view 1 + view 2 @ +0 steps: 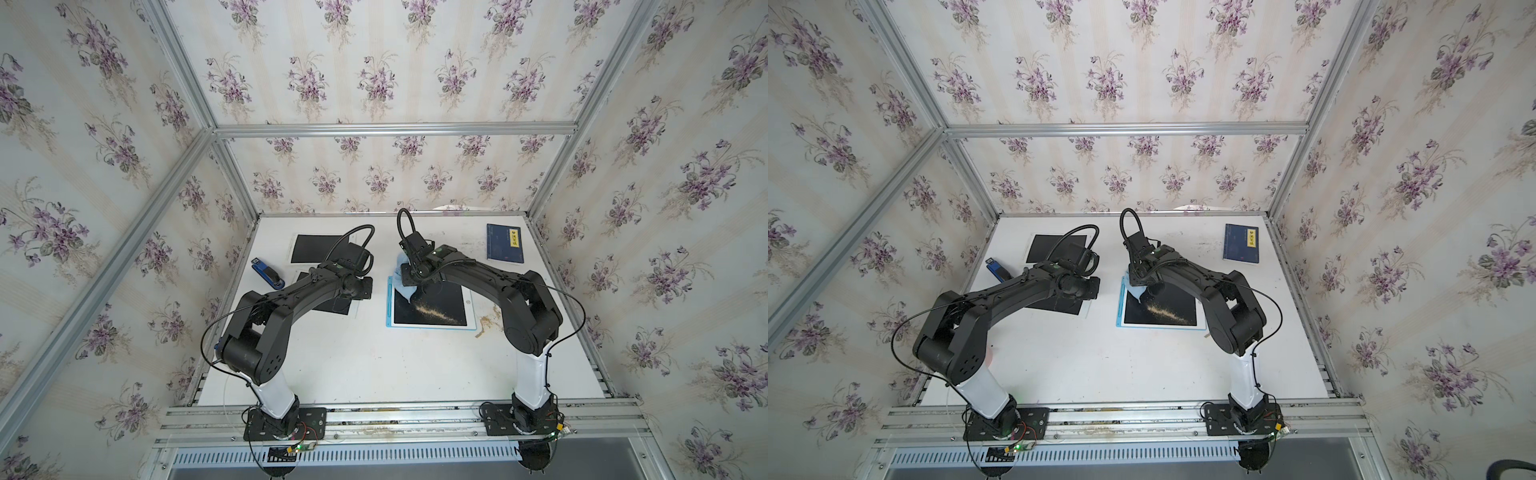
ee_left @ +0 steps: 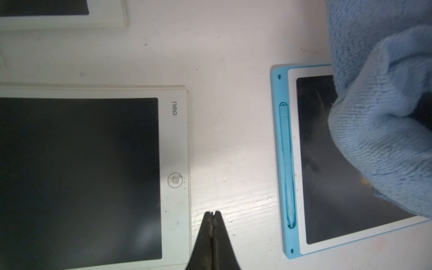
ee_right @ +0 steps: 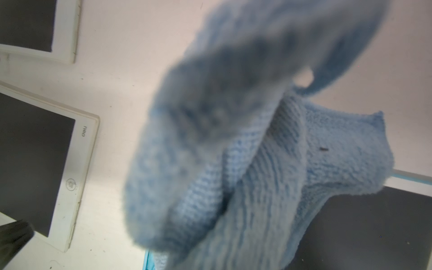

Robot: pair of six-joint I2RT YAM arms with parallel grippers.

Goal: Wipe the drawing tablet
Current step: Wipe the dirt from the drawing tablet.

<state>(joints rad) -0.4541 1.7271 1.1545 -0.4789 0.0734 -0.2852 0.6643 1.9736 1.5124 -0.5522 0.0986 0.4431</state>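
Pinching a bunched cloth (image 1: 405, 287) (image 1: 1138, 291), the right gripper (image 1: 409, 277) pointed down over the blue tablet (image 1: 436, 320) (image 1: 1163, 322). Its fingers were buried in the folds in the right wrist view, where the cloth (image 3: 257, 175) filled most of the picture. The blue tablet lay flat on the table (image 1: 353, 365), right of centre and just in front of the right arm's wrist. The hanging end of the cloth (image 2: 378, 140) draped over the screen's far corner on the side nearest the left arm. Whether it pressed on the glass could not be told. A pale streak of crumbs (image 1: 432, 311) (image 1: 1169, 312) ran slantwise across the dark screen in both top views, clear of the cloth. More brownish debris (image 1: 484, 323) lay on the table just beside the tablet's right edge. A stylus (image 2: 287, 163) sat in the slot along the blue tablet's (image 2: 284, 233) left edge.

The left gripper (image 2: 212, 214) had its jaws pressed together and held nothing. It hung over bare table between the white tablet (image 2: 173, 140) (image 3: 77, 175) and the blue one. The left arm crossed over part of that white tablet in both top views. A second white tablet (image 1: 318, 248) (image 2: 105, 14) lay farther back. A stapler (image 1: 267, 273) (image 1: 998, 269) sat near the table's left edge, and a book (image 1: 504, 243) (image 1: 1241, 243) near the far right corner.
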